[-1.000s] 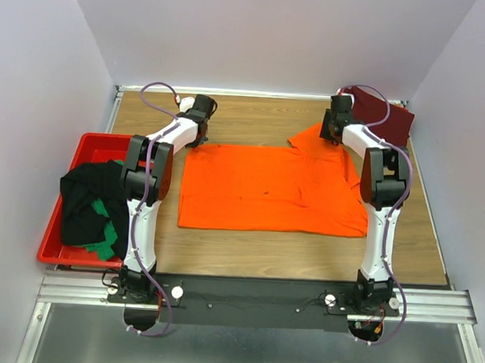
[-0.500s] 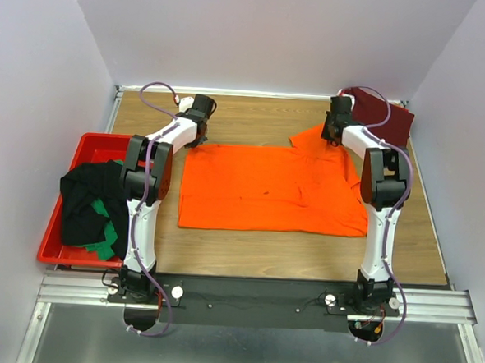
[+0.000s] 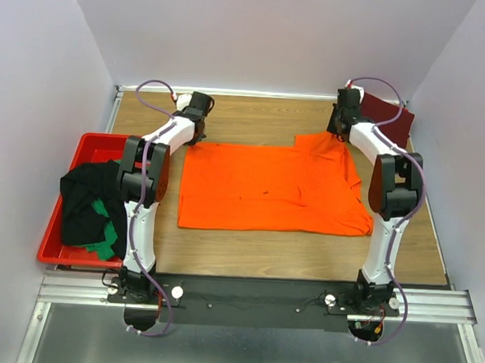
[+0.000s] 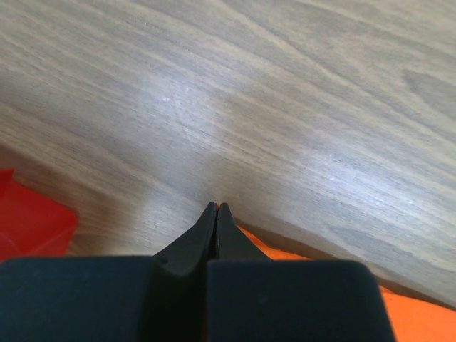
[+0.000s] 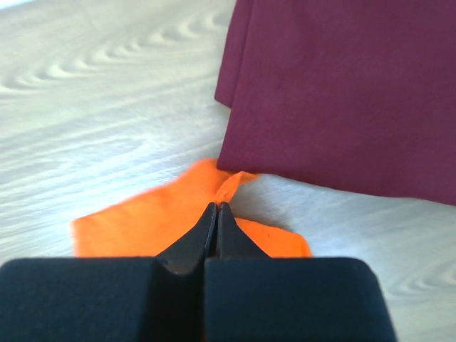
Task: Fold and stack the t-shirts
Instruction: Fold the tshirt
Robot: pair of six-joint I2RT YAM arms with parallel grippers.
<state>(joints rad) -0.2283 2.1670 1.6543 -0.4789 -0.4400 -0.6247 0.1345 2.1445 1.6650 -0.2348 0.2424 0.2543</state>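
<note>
Though hidden from top, wrist views show left fingers [image 4: 201, 239] shut, right fingers [image 5: 202, 231] clamped on orange shirt [image 3: 267, 187].

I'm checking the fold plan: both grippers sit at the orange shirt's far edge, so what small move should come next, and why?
Probably raise both grippers slightly to lift the far edge of the orange t-shirt for folding. The right gripper is shut on puckered orange cloth beside the maroon t-shirt; the left gripper is shut at the far left corner, its hold unclear.
</note>
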